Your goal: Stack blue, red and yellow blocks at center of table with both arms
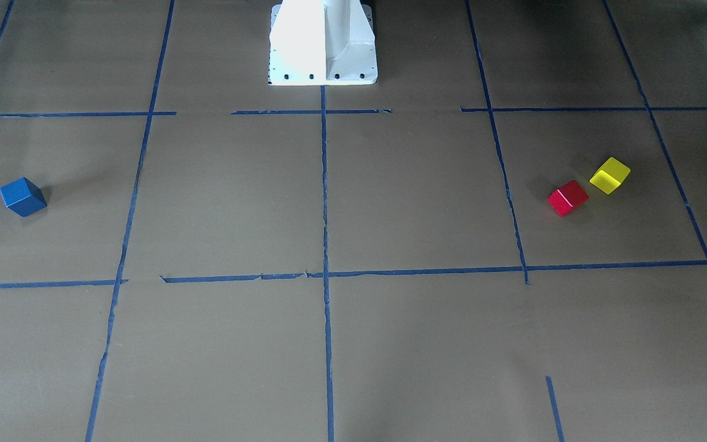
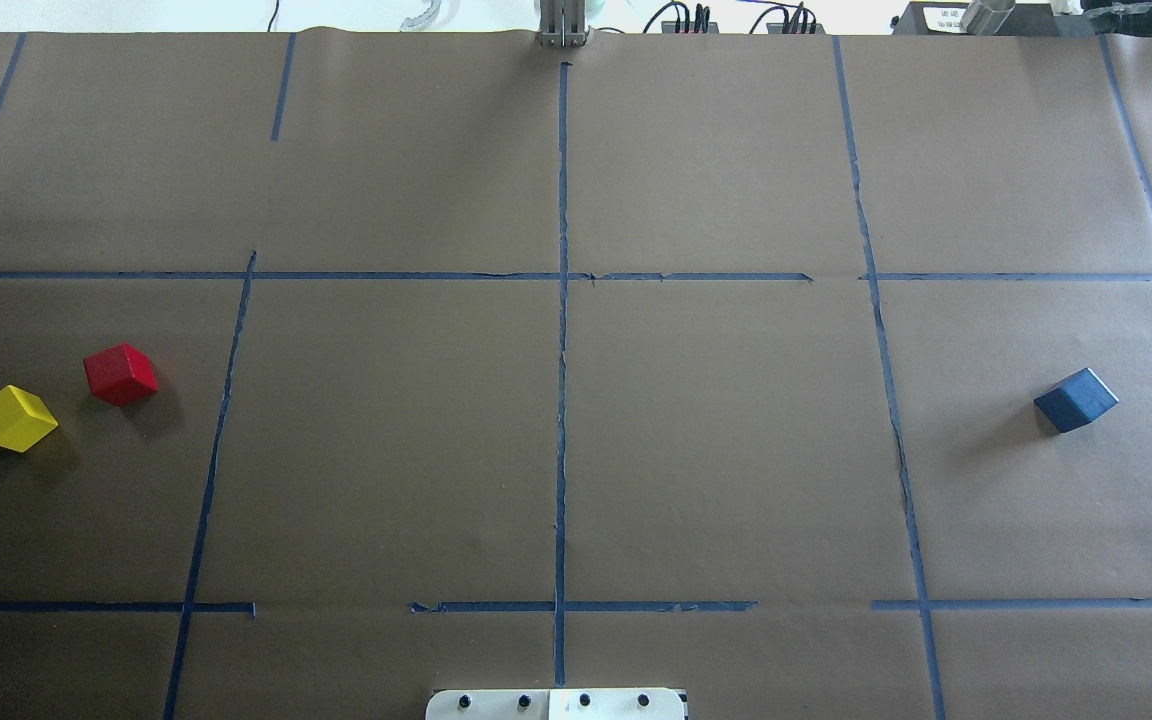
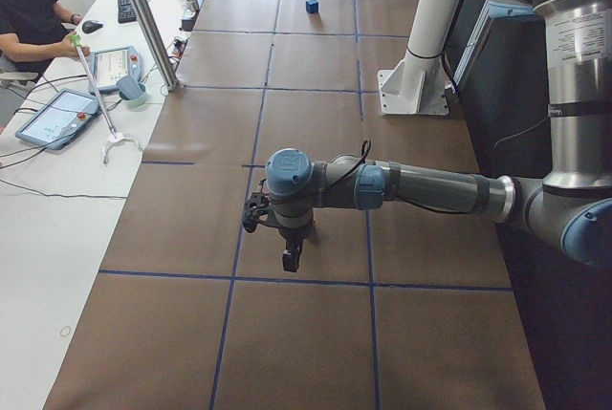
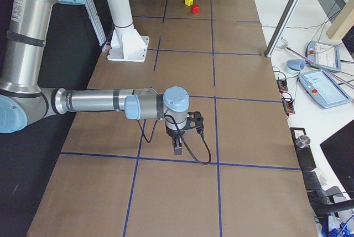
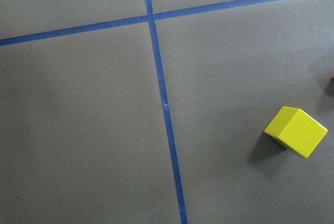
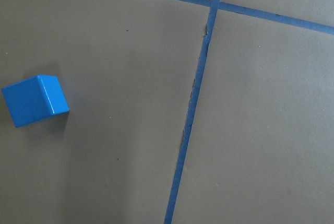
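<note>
Brown paper covers the table [image 2: 716, 160], and blue tape lines [image 2: 562, 400] divide it into squares. The blue block [image 2: 1076, 400] sits alone on the robot's right side, well apart from the other two. The red block [image 2: 120, 374] and the yellow block [image 2: 14, 418] lie on the robot's left side, near each other but not touching. The yellow one is further toward the table's end and slightly closer to the robot. Each block rests on the paper by itself, turned at an angle to the tape grid, and none is at the centre.

The left gripper [image 3: 289, 262] points down above the left end of the table on an arm stretched out level. It shows only in the side view, so I cannot tell whether it is released or clenched. Its wrist camera looks down on the yellow block, beside a tape crossing. The right gripper [image 4: 178, 149] hangs the same way over the right end — again only a side view, so its state cannot be told. Its wrist camera sees the blue block.

A white pedestal [image 1: 323, 43] stands on the centre line at the robot's edge. An operator [image 3: 24, 9] sits at a side bench.
</note>
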